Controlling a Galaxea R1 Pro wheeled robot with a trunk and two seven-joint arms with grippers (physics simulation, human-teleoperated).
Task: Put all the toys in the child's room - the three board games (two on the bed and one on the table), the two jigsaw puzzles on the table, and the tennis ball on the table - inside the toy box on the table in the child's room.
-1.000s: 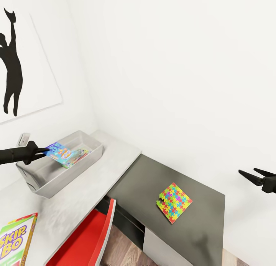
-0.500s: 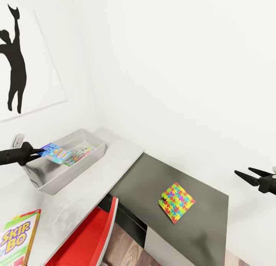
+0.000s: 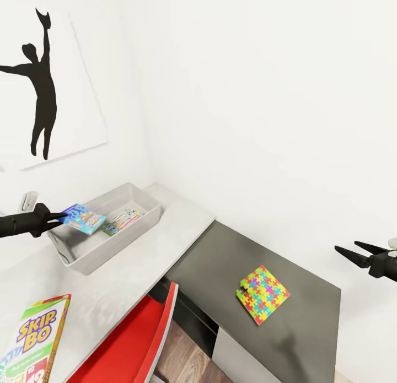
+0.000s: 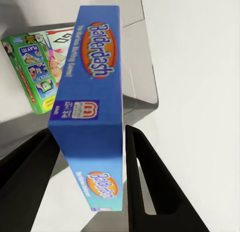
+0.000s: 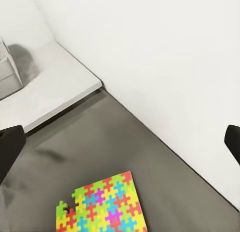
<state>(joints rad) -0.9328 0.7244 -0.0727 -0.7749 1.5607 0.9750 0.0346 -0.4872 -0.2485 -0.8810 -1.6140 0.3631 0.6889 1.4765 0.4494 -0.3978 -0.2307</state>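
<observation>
**Blue game box held over the grey bin**

Black fingers of the left gripper (image 3: 57,217) clamp a blue Balderdash box (image 3: 82,219), held above the near end of the toy box (image 3: 144,219) on the pale table (image 3: 182,220). A green game (image 4: 40,66) lies inside, partly hidden behind the blue box. The right gripper (image 3: 353,252) hangs spread and empty over the dark desk (image 3: 309,317), above a jigsaw puzzle (image 3: 263,294). A Skip-Bo box (image 3: 34,341) is cut off at the frame edge.

Blue Balderdash box (image 4: 92,111) pinched between two black fingers (image 4: 157,184), over grey toy box (image 4: 137,56). Green game box (image 4: 37,66) lying inside, probably flat on the bottom.
</observation>
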